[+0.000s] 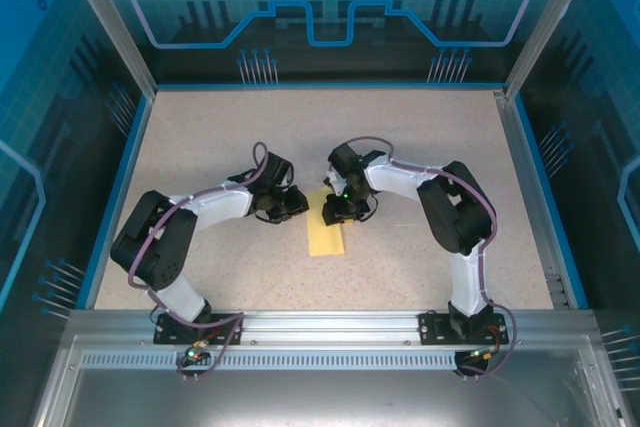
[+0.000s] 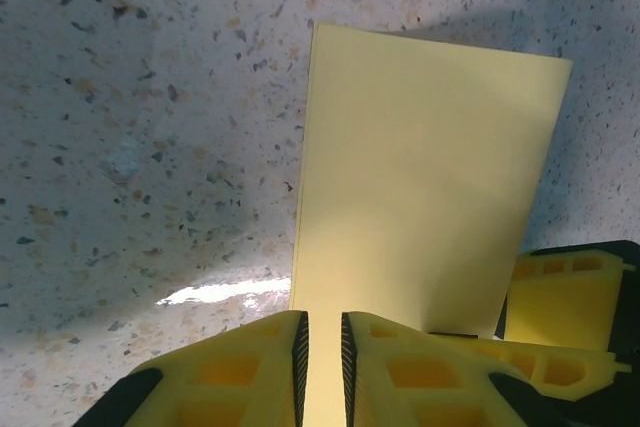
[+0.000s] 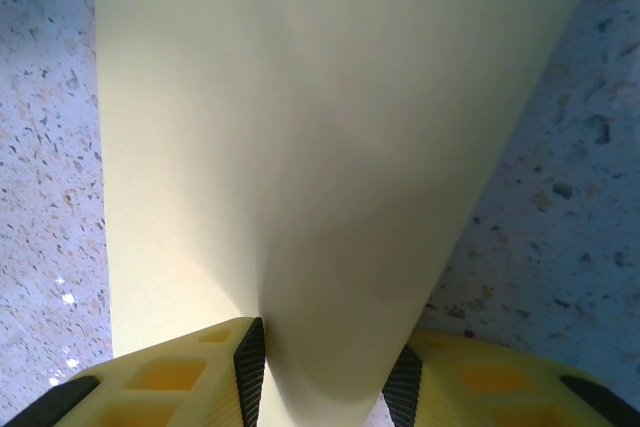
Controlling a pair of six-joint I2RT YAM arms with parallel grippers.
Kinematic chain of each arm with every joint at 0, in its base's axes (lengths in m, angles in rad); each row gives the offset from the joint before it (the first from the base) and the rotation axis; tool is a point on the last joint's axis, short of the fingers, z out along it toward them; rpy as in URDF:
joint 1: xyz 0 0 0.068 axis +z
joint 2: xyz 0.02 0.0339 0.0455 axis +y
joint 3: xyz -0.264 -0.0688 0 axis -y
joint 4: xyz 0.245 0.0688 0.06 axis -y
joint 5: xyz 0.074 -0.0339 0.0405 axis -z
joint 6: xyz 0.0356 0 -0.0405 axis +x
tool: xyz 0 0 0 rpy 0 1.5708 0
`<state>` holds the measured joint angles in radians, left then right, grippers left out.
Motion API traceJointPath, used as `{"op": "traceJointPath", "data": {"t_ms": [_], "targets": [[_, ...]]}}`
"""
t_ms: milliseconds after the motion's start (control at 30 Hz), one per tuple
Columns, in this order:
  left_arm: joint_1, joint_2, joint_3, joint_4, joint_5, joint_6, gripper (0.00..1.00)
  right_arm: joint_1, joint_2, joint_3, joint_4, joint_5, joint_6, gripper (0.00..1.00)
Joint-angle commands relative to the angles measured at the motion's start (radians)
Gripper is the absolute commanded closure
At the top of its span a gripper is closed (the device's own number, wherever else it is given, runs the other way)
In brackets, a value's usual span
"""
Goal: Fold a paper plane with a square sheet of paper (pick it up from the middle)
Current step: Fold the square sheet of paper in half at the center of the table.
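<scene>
Sheet [image 1: 327, 239] lies mid-bench [image 1: 200, 147], a bit toward the near edge, roughly midway between left and right edges. From above it reads as a narrow pale-yellow rectangle, long axis running near-to-far, so it looks folded over rather than a full square. Near end is flat on the bench. Far end lies free beyond the two sets of jaws.

Left arm [image 1: 200, 212] comes in from the left edge side and the right arm [image 1: 420, 182] from the right. Both wrists meet over the sheet's far half, close together.

Left jaws: narrow, just a slit between the black pads. Left wrist view shows the sheet [image 2: 420, 177] running out from the fingertips, its left edge straight and crisp, and yellow paper visible in the slit. Can't tell if the pads actually pinch it or only sit over it. The right arm's yellow fingers [image 2: 565, 292] sit just beside, at the sheet's right lower corner.

Right jaws: partly closed, holding the sheet. In the right wrist view the sheet [image 3: 300, 147] comes up between the pads as a bowed, rounded fold and fills the gap from pad to pad, then widens out away from the camera. No sharp crease visible there, the surface curves smoothly.
</scene>
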<state>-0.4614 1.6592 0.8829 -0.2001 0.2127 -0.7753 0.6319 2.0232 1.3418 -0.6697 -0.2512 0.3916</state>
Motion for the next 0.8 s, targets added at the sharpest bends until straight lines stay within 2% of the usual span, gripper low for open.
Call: {"op": "traceJointPath", "data": {"t_ms": [0,300,767], "targets": [[-0.009,0.019,0.024,0.013,0.043,0.017,0.79,-0.004,0.118,-0.044,0.038,0.080,-0.006,0.59],[-0.024,0.066,0.044,0.033,0.083,0.013,0.85,-0.002,0.117,-0.046,0.043,0.070,-0.015,0.59],[-0.033,0.129,0.065,0.010,0.087,0.013,0.92,0.000,0.119,-0.049,0.046,0.064,-0.015,0.59]]}}
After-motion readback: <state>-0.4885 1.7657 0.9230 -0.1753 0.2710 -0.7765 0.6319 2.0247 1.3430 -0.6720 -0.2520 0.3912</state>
